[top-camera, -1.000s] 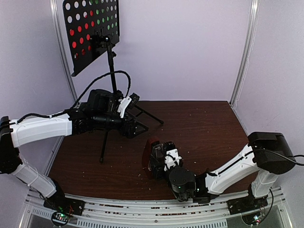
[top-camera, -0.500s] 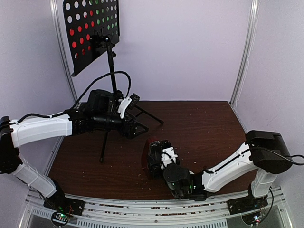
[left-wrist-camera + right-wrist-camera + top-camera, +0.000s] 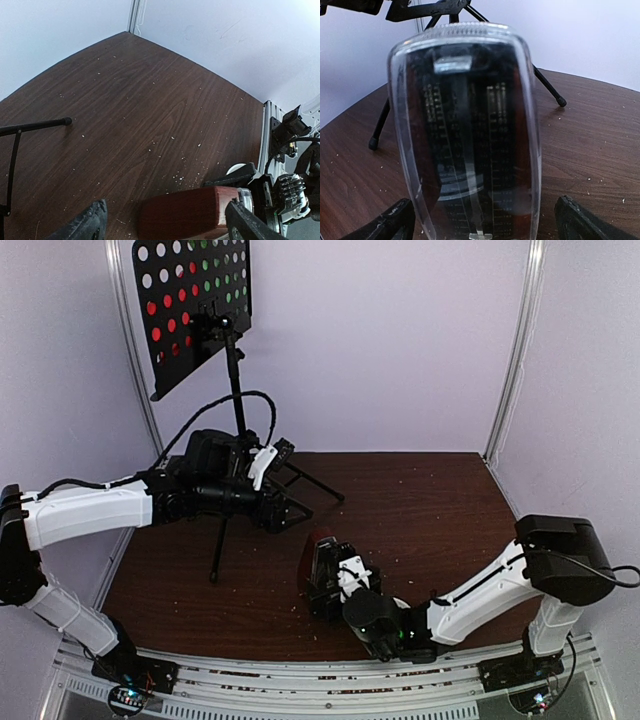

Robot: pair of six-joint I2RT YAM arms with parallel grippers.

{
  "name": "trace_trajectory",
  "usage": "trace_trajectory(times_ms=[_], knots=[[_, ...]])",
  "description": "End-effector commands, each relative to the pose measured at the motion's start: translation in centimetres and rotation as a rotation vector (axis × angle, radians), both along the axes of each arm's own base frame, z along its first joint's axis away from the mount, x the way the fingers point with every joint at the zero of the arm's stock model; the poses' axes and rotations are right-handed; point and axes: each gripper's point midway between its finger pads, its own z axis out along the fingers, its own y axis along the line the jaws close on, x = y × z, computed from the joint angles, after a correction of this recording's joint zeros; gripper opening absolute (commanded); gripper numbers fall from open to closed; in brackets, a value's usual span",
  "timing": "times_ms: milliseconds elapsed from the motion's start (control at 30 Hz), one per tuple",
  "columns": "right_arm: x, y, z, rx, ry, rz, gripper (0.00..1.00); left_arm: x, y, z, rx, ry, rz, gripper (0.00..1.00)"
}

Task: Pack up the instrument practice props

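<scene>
I see the metronome near the middle of the worktop, toward its near edge, between the right gripper jaws, spread wide beside it. My left gripper jaws are wide, holding nothing. The music stand stands by the far left corner.

Light is even and soft in all three views, with pale walls bright but not blown out. The dark wood counter carries a mild sheen and only faint shadows. The left wrist view bows strongly at its edges. In the right wrist view, the metronome's clear cover shows pale reflections, and it looks slightly soft.
</scene>
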Motion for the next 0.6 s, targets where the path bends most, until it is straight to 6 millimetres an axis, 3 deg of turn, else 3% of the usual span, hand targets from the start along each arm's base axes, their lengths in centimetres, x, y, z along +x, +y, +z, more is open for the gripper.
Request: trace_trajectory(times_ms=[0, 200, 333, 467, 567], knots=[[-0.7, -0.4, 1.8, -0.017, -0.019, 0.08, 1.0, 0.6, 0.1, 1.1, -0.032, -0.046, 0.016, 0.85], [-1.6, -2.3, 1.9, -0.07, -0.001, 0.129, 1.0, 0.6, 0.3, 1.5, -0.03, -0.064, 0.021, 0.86], [-2.0, -4.8, 2.6, -0.074, 0.006, 0.13, 1.0, -0.8, -0.7, 1.8, -0.05, -0.065, -0.087, 0.88], [-0.7, -8.2, 3.9, -0.062, 0.0, 0.056, 1.0, -3.2, -2.3, 2.0, -0.086, -0.029, -0.253, 0.89], [0.9, -11.6, 4.6, -0.012, -0.004, -0.01, 1.0, -4.6, -3.4, 0.6, -0.022, -0.032, -0.294, 0.9]])
